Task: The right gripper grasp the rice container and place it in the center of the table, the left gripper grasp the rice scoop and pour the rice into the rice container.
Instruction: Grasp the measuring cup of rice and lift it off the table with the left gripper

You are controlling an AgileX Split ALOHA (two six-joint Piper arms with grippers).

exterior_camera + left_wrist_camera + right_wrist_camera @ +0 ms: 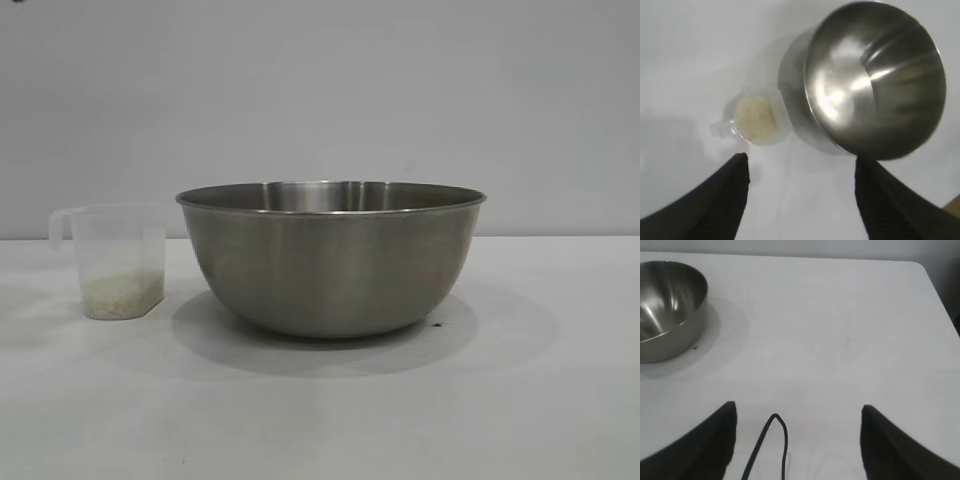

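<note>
Exterior view: scoop with rice stands just beside the bowl. Left gripper hangs wide above them. Right gripper is wide too.

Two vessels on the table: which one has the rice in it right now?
The rice scoop, the small translucent cup left of the rice container. A pale layer of rice covers its bottom; the steel bowl is empty.

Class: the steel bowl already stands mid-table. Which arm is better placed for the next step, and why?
Left. The left gripper hangs open above the small translucent plastic scoop holding rice; the right gripper faces bare white table, the large round steel bowl off to one side.
</note>
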